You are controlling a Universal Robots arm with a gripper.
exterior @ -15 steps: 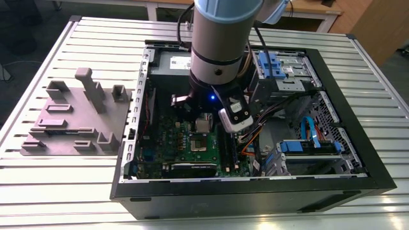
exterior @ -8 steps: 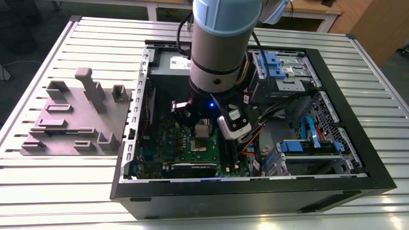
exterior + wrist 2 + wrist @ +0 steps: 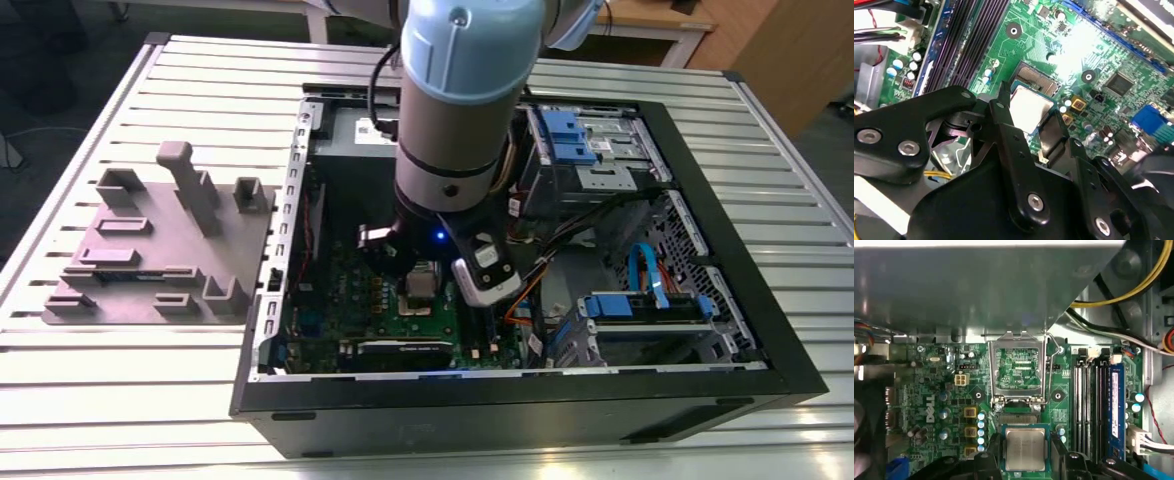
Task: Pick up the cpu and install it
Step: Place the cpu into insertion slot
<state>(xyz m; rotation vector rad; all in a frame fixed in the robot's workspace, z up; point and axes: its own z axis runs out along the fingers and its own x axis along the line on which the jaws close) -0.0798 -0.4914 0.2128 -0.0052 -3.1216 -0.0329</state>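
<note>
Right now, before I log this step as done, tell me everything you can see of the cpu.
The cpu is a small flat square chip with a pale silvery metal top on a thin green edge. It lies level in the black gripper, whose fingers press two opposite sides. It sits above the green motherboard, partly over the open metal-framed socket. It is not seated.
</note>
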